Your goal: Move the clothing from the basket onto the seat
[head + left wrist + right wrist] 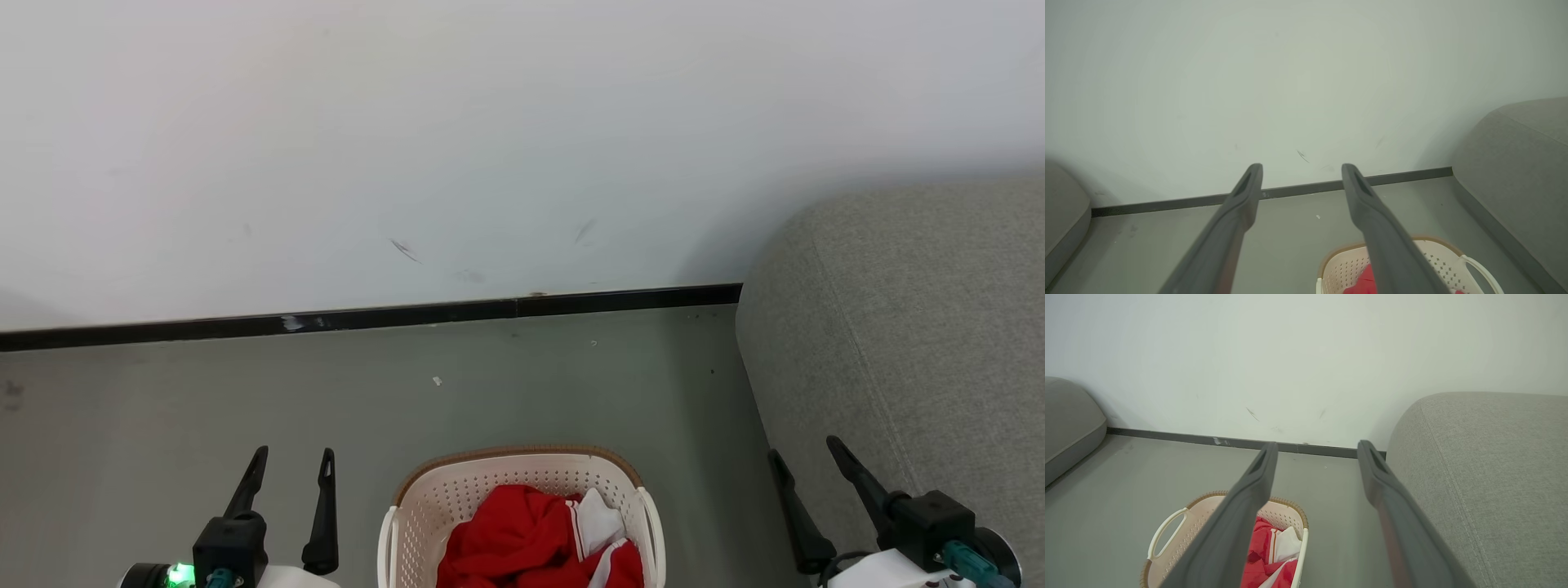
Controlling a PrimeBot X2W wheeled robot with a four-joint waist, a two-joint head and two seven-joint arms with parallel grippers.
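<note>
The cream-white perforated basket [424, 502] with a brown rim stands on the floor at the bottom centre of the head view. Inside it lies the crumpled red clothing [514, 535] with white trim. The basket [1167, 535] and the clothing [1265, 555] also appear in the right wrist view, partly behind a finger. The grey seat [914, 327] is at the right. My left gripper [294, 461] is open and empty, left of the basket. My right gripper [804, 453] is open and empty, at the left edge of the seat. The basket's lower part is cut off by the frame.
A white wall [490, 139] with a black baseboard [367, 317] runs behind the basket. Grey floor [531, 376] lies between wall and basket. Another grey cushion [1065, 420] sits at the far left in the right wrist view.
</note>
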